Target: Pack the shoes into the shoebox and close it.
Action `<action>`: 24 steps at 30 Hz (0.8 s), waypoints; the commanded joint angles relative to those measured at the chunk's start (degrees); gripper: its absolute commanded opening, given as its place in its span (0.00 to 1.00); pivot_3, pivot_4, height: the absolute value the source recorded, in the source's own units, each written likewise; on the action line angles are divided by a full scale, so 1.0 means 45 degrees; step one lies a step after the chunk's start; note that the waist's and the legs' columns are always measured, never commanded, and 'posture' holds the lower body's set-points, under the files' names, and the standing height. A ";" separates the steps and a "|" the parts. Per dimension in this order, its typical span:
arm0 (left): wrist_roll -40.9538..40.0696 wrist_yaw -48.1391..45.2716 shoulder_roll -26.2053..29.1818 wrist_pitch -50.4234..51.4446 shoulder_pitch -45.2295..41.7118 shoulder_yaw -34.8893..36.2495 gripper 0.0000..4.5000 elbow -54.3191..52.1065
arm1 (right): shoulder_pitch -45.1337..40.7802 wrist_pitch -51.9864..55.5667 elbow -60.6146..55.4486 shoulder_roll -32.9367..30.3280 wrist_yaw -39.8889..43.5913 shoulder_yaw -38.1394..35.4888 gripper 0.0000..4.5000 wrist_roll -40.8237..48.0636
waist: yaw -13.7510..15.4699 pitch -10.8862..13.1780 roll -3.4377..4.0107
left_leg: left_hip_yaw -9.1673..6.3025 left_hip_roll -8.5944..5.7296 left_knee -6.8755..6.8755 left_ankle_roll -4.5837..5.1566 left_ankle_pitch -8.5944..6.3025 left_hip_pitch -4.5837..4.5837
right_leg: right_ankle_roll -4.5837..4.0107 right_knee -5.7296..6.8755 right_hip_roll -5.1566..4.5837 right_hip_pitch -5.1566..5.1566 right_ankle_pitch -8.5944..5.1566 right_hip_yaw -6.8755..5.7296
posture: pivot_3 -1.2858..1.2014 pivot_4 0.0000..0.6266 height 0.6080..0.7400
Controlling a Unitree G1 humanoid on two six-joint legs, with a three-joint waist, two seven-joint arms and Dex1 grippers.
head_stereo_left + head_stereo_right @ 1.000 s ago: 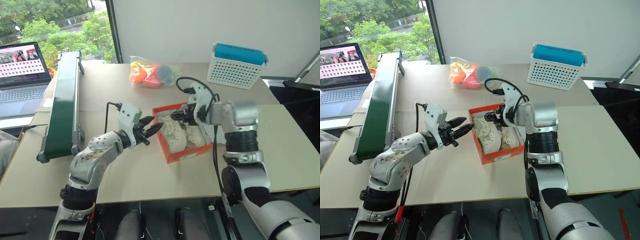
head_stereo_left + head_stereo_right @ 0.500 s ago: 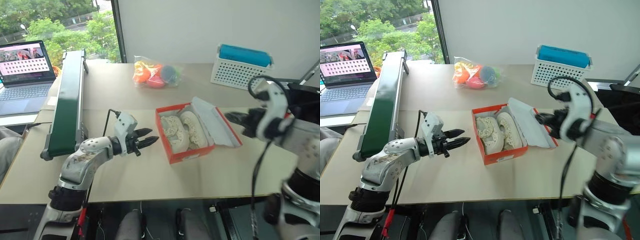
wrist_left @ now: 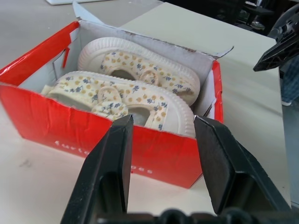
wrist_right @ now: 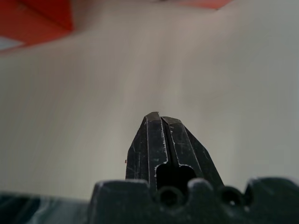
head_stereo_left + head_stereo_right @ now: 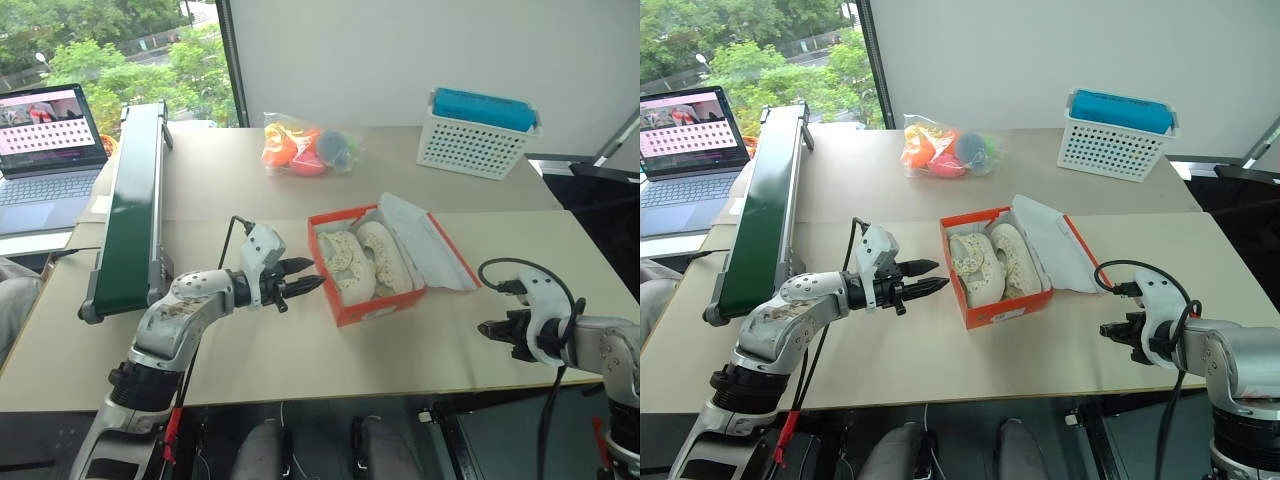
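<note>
Left end effector (image 5: 312,283) hovers released at 9 o'clock of the shoebox (image 5: 365,305), nearer than the clenched, empty right end effector (image 5: 487,328). Both shoes (image 5: 365,262) lie inside, long axes toward 12 o'clock; the lid (image 5: 437,245) lies open at 3 o'clock.

the right gripper (image 4: 161,117) fingers pressed together above the bare tabletop (image 4: 93,116), with the orange-red shoebox (image 4: 37,18) beyond.

beige table (image 5: 250,350), white wall (image 5: 400,50), window (image 5: 100,50)
</note>
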 commanded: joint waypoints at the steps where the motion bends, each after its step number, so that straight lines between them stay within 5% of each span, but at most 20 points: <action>1: 0.0123 -0.0053 0.0028 -0.0362 -0.0213 0.0153 0.48 -0.0200 | -0.0837 -0.0581 0.1696 0.0414 -0.0886 -0.0758 0.01 -0.0701 | 0.0058 0.0002 0.0000 | 0.0000 0.0000 -0.0003 0.0000 0.0000 -0.0001 | -0.0019 0.0000 -0.0001 0.0000 0.0010 -0.0003 | 0.52 0.24 0.69; 15: 0.0680 0.0707 -0.0501 -0.1051 -0.0189 0.0208 0.48 -0.0567 | -0.4544 -0.1725 0.8449 0.2522 -0.3036 -0.5227 0.01 -0.0908 | 0.0077 0.0001 0.0003 | 0.0006 -0.0006 0.0002 0.0004 0.0003 -0.0004 | -0.0025 0.0010 -0.0001 0.0003 0.0023 -0.0005 | 0.52 0.24 0.69; 24: 0.0883 0.0697 -0.0449 -0.1118 -0.0304 0.0290 0.48 -0.0610 | -0.5737 -0.5176 1.1467 0.3708 -0.5411 -0.8053 0.01 -0.0004 | -0.0231 -0.0015 -0.0023 | 0.0006 0.0013 0.0005 0.0001 0.0007 0.0051 | -0.0029 0.0005 0.0024 0.0055 0.0037 0.0003 | 0.52 0.24 0.69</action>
